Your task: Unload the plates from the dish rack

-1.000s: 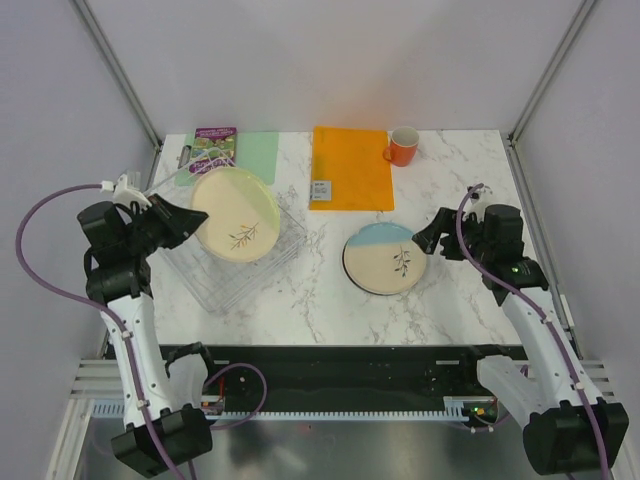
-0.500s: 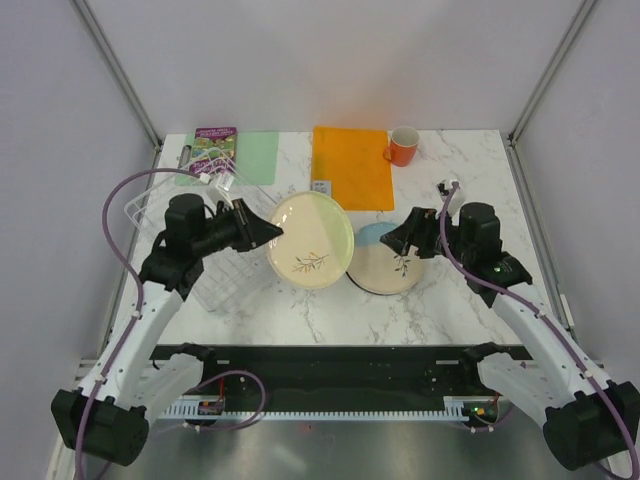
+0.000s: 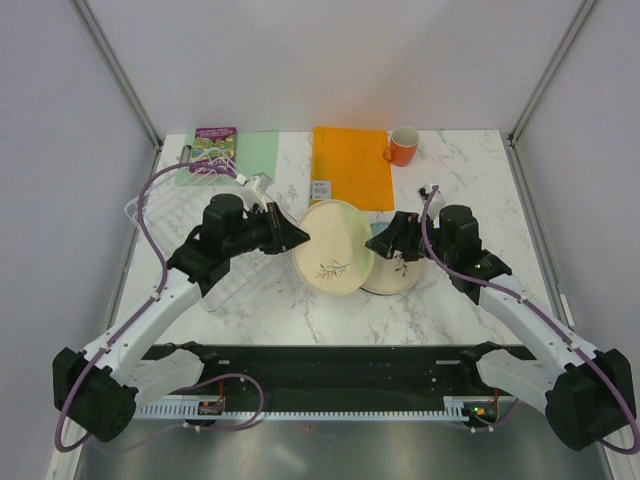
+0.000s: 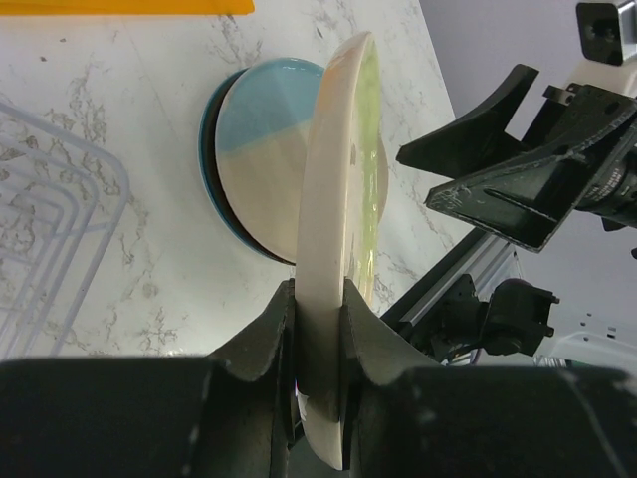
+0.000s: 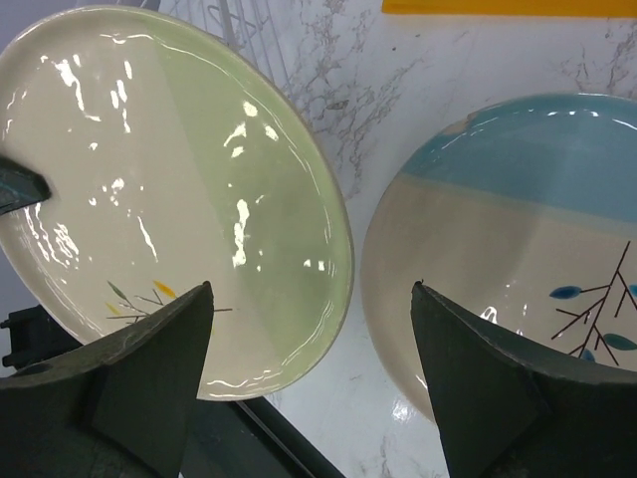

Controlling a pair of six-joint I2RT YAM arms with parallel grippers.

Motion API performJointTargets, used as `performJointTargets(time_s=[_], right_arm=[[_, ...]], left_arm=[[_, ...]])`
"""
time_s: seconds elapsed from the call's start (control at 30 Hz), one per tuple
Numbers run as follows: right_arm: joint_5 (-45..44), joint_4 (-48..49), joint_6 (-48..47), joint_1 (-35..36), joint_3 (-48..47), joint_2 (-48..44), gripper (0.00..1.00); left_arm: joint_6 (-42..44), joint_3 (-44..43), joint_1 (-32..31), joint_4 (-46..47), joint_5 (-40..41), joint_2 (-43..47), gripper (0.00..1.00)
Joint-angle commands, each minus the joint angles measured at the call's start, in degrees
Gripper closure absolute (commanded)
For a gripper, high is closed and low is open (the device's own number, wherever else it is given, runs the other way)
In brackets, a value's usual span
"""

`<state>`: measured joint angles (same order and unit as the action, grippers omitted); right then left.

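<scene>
Right now my left gripper (image 4: 318, 299) is pinching the rim of the cream plate with the sprig (image 4: 333, 189), one jaw on each face. From the left wrist camera I see that plate edge-on. From above, the left gripper (image 3: 297, 237) carries the plate (image 3: 335, 250) tilted over the middle of the table, its decorated face turned up and toward the right arm. My right gripper (image 3: 380, 240) sits just beside the plate's right edge with its jaws spread wide and nothing between them. In the right wrist view the two fingers frame the gap (image 5: 311, 289) where the cream plate (image 5: 169, 199) meets the blue and beige plate (image 5: 518, 219). That second plate (image 3: 398, 282) lies flat on the marble table (image 3: 300, 310), partly under the right gripper; the cream plate overlaps its left edge from above, and I cannot tell whether they touch. The clear plastic dish rack (image 3: 228, 290) stands to the left, under my left arm. Farther back are an orange mat (image 3: 350, 165), an orange mug (image 3: 403, 146), a green mat (image 3: 258, 155) and a booklet (image 3: 213, 145).
</scene>
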<state>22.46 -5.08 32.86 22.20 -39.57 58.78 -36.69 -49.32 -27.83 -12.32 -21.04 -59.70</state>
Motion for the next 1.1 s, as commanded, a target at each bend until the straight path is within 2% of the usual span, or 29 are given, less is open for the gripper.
performJointTargets(time_s=[0.0,0.17,0.47,0.5,0.57,0.6,0.67,0.7,0.73,0.93,0.97,1.07], right_arm=[[-0.5,6.0,1.0,0.3,1.7,0.8,0.12],[0.9,10.9,2.5,0.2,3.6,2.2,0.12],[6.4,21.2,6.3,0.3,6.3,4.9,0.16],[6.8,21.9,6.5,0.3,6.5,5.0,0.24],[8.6,25.3,7.7,0.2,7.5,5.5,0.34],[9.4,26.7,8.1,0.2,7.8,5.6,0.50],[11.3,30.3,10.2,0.2,8.8,6.0,0.65],[11.4,30.8,10.7,0.2,9.1,6.1,0.90],[11.4,31.3,11.1,0.3,9.6,5.6,1.00],[8.3,25.8,9.1,0.2,8.7,-0.2,1.00],[6.7,23.2,8.1,0.2,8.5,-1.0,1.00],[4.4,18.4,7.0,0.2,6.6,-4.2,1.00]], left_arm=[[-4.9,-4.6,-0.9,11.2,-1.4,2.7,0.98],[-5.1,-4.6,-0.9,12.0,-4.6,3.7,0.98],[-12.0,1.9,-0.9,27.0,-10.8,1.8,0.98],[-12.4,2.4,-0.9,27.3,-11.1,1.6,0.98],[-13.1,3.1,-0.9,30.1,-12.0,0.6,0.98],[-13.8,3.4,-0.9,31.0,-12.7,0.3,0.98],[-14.5,4.6,-0.9,33.3,-13.2,-0.7,0.98],[-14.6,5.3,-1.0,33.7,-12.8,-0.9,0.98],[-14.5,5.4,-0.9,33.7,-12.5,-1.0,0.98],[-6.0,3.4,-0.9,21.9,-6.6,-0.9,0.96],[-5.1,3.1,-0.9,20.6,-5.1,-1.0,0.89],[-1.7,2.4,-0.9,15.4,-0.9,-1.2,0.81]])
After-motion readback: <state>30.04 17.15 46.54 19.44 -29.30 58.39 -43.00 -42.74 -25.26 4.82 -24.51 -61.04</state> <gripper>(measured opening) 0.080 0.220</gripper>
